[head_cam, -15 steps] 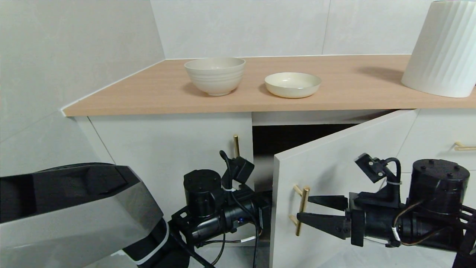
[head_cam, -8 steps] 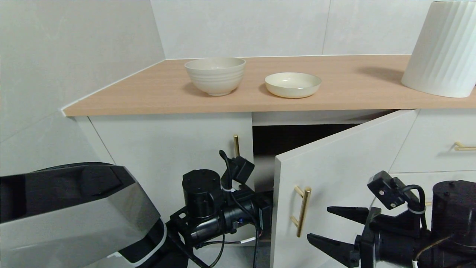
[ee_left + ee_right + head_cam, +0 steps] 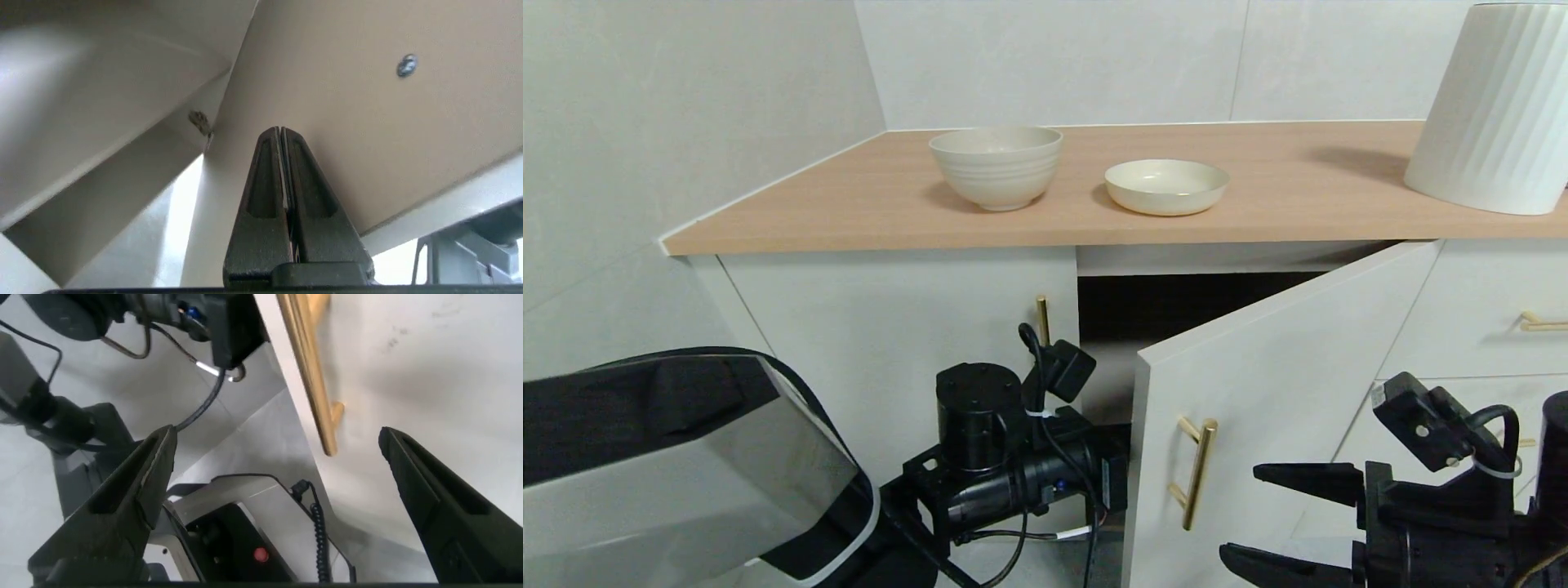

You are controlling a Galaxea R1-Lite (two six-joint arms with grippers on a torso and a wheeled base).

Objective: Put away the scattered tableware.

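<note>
Wood counter (image 3: 1298, 188) has both pieces sitting on top: one deep bowl (image 3: 996, 166) and one shallow dish (image 3: 1166, 185) just beside it. So that's two things to stow, plus one ribbed white container (image 3: 1494, 114) on the right that I'd leave alone. I reckon I'm on the door-opening step. The cabinet door (image 3: 1258, 384) is ajar, with nothing on its brass handle (image 3: 1197, 471). My left gripper (image 3: 280, 139) is pinched closed on nothing, tucked behind the door. My right gripper (image 3: 1239, 513) is spread wide and empty, near the handle. Next, I'd say, swing the door wider, then go up for the bowl.
</note>
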